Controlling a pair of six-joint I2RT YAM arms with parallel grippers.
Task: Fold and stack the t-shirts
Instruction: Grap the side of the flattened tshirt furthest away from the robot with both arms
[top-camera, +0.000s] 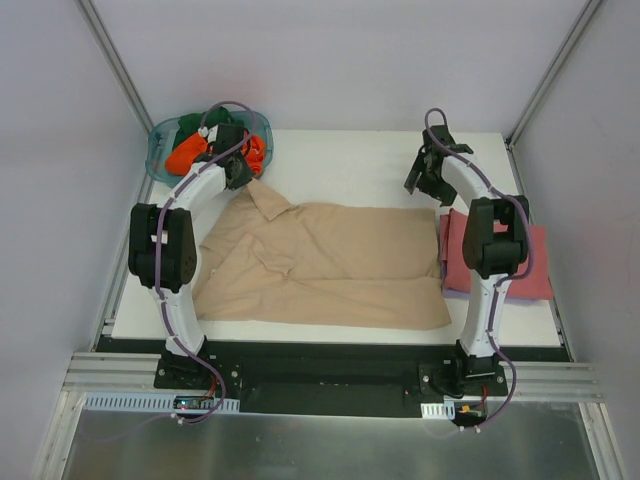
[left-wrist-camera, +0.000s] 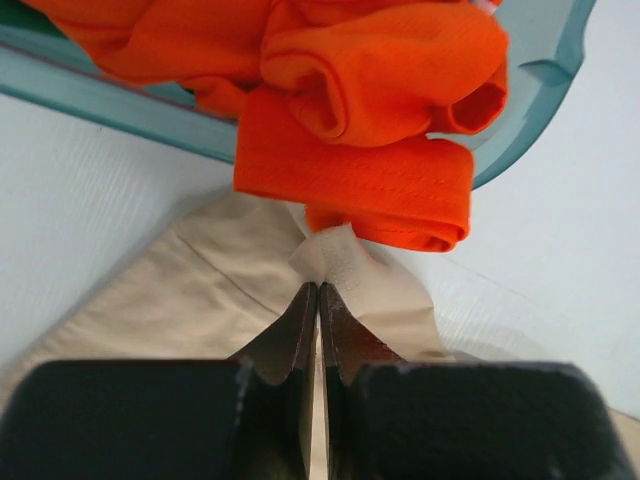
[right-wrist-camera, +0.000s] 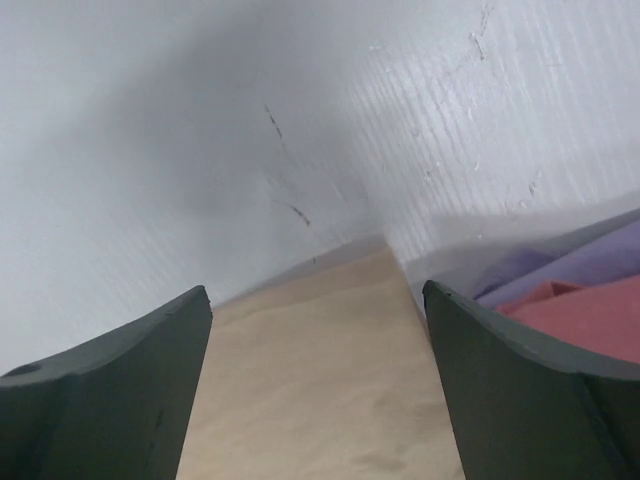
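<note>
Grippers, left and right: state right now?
Left gripper: closed, pinching an edge of the tan t-shirt.
Right gripper: open, holding nothing.

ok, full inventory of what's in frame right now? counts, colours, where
tan t-shirt: 1, tan-beige, spread and wrinkled, middle of the table
red t-shirt: 1, dusty red, folded, right side of the table, partly behind the right arm
lavender t-shirt: 1, lavender, against the red one; under or beside it, cannot tell
orange t-shirt: 1, bright orange, in the tub, spilling over its rim
green t-shirt: 1, dark green, in the tub
tub: 1, see-through teal, far left corner
table: 1, white
left gripper: 1, black, shut on the tan t-shirt's far left corner
right gripper: 1, black, open over its far right corner
</note>
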